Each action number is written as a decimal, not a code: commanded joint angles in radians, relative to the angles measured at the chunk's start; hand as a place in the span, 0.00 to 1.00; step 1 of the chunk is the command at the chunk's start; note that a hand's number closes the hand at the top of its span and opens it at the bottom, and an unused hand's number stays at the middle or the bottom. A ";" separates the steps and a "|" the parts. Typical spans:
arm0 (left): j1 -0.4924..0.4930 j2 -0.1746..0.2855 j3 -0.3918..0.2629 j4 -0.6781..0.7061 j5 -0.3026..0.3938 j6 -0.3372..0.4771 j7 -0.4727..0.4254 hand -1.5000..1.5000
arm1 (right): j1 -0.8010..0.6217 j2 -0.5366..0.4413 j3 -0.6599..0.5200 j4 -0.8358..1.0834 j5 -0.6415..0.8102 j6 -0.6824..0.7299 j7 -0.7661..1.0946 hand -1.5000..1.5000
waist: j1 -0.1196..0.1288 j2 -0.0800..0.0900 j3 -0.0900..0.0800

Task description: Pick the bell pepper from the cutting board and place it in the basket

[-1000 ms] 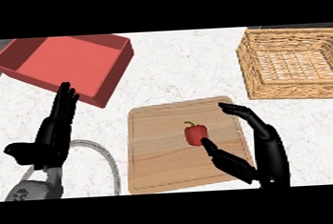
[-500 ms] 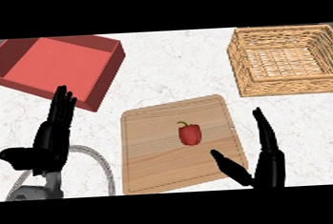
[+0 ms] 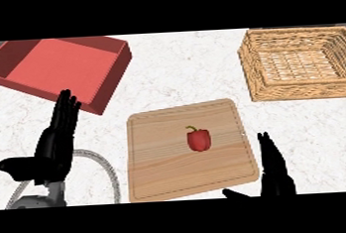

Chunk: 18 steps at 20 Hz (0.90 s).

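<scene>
I take the cutting board (image 3: 164,163) as my reference. It lies flat on the white marbled bench (image 3: 181,73), a pale wooden slab with rounded corners, turned slightly askew. The bell pepper (image 3: 198,139) sits on the board close to its middle, slightly toward the far edge. It is red, with a short green stem pointing away from me, and it lies clear of both hands.

My right robot hand (image 3: 276,175) shows just beside the board's right edge, down by the near right corner. Its fingers are straight and point away from me, so it is open, with the thumb reaching inward over the board's near edge. The pepper lies farther up the board and to the left of this hand, apart from it. I cannot tell whether the hand touches the board.

My left robot hand (image 3: 54,144) is off the board's left side, apart from it. Its fingers are straight and upright and the thumb sticks out to the left, so it is open too. A grey cable (image 3: 111,174) arcs over the bench between that hand and the board's left edge.

The wicker basket (image 3: 299,89) stands beyond the board's far right corner, well apart from the board. A red bin (image 3: 115,74) stands beyond the board's far left corner, with its near corner close to the left hand's fingertips.
</scene>
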 commanded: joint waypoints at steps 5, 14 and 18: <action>0.007 -0.028 -0.031 0.006 -0.018 0.010 0.000 0.50 | -0.070 0.116 0.174 -0.225 0.298 0.390 0.449 0.00 | 0.018 0.002 0.008; -0.020 -0.044 -0.051 -0.027 -0.038 0.024 0.041 0.50 | -0.341 0.118 0.295 -0.313 0.350 0.753 0.940 0.00 | 0.035 0.007 0.016; 0.001 -0.012 -0.040 -0.094 -0.029 0.010 0.094 0.50 | -0.374 0.118 0.301 -0.263 0.302 0.691 0.969 0.00 | 0.038 0.005 0.019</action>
